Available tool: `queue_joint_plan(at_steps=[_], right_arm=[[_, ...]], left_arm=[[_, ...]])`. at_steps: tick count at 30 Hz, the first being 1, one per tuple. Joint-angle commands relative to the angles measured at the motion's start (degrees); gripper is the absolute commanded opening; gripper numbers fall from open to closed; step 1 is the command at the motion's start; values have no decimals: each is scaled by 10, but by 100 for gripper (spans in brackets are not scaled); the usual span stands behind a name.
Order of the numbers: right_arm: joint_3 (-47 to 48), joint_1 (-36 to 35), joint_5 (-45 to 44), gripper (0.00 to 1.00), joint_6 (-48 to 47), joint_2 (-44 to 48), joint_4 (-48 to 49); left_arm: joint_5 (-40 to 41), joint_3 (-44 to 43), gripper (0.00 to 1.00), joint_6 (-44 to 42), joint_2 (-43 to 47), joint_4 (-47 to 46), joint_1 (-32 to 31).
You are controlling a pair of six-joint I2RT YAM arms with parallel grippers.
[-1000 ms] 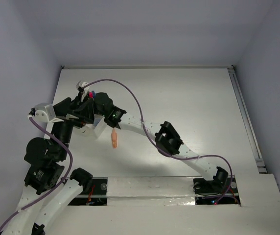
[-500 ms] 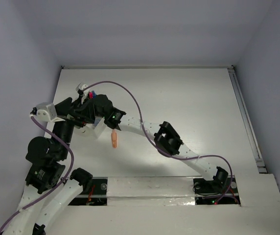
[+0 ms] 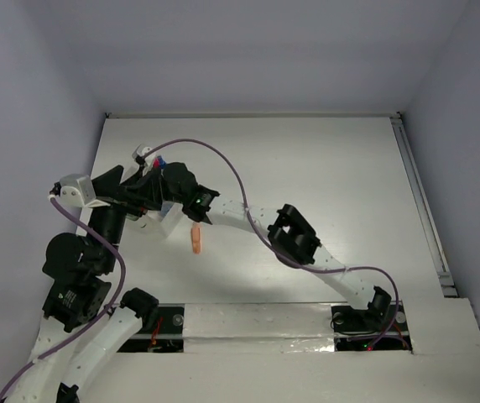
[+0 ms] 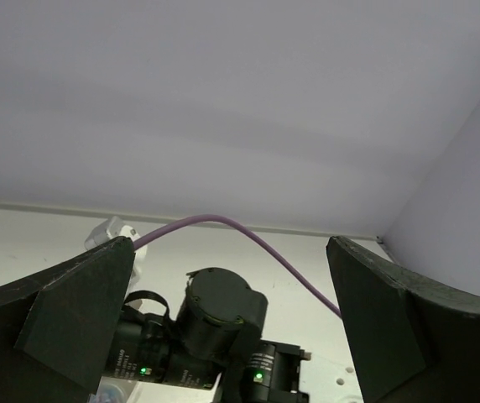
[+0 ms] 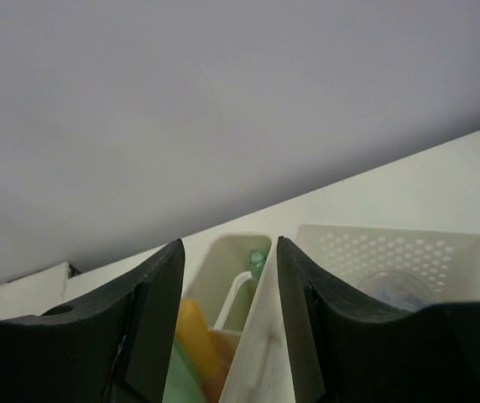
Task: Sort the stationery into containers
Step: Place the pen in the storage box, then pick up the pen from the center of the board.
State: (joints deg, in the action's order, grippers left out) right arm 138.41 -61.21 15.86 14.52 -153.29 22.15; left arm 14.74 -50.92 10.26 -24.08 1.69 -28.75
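Note:
The translucent white bins (image 3: 170,220) sit at the table's left, mostly hidden under both arms. My right gripper (image 3: 160,178) hangs over them. In the right wrist view it (image 5: 228,245) is open, astride a bin wall (image 5: 261,336). An orange marker (image 5: 196,336) and a green piece (image 5: 258,259) lie in the narrow bin; a clear jar (image 5: 388,290) lies in the perforated bin (image 5: 391,248). My left gripper (image 3: 135,200) is beside them; in its wrist view it (image 4: 230,252) is wide open and empty. An orange piece (image 3: 195,239) lies on the table near the bins.
The right arm's white wrist camera shows above the bins, with a red and blue bit (image 3: 157,159) beside it. The right arm's wrist (image 4: 223,315) and purple cable (image 4: 248,235) show low in the left wrist view.
The right arm has shifted only slightly over the bins: its elbow has edged a little right. The orange piece has not moved.

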Motion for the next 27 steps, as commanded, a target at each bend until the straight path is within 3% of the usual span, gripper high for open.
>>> queue_joint_plan(at_steps=[1,7,10,16,17,19,22,23,26,27], right_arm=[[-84,-4,14,54,-5,127,74],[-307,-4,-20,56,-13,306,119],[-464,-4,-58,47,-12,392,115],[-646,-4,-155,18,55,497,67],[-664,-4,-180,18,57,516,39],[-698,-4,-190,21,66,532,0],[-728,-9,-198,42,77,546,-72],[-730,-9,-218,54,80,546,-112],[-714,-35,-259,68,79,524,-191],[-706,-46,-273,69,77,514,-209]], left_arm=[[-10,-34,99,12,-7,-18,4],[-28,-42,99,36,-13,-18,4],[-44,-41,99,51,-22,-5,4],[-86,-25,99,86,-43,-12,4],[-89,-21,99,99,-44,-13,4],[-103,-6,99,110,-44,-29,4],[-117,5,99,125,-48,-35,4],[-119,8,99,128,-48,-36,4],[-124,20,99,138,-44,-42,4],[-124,22,99,140,-43,-43,4]])
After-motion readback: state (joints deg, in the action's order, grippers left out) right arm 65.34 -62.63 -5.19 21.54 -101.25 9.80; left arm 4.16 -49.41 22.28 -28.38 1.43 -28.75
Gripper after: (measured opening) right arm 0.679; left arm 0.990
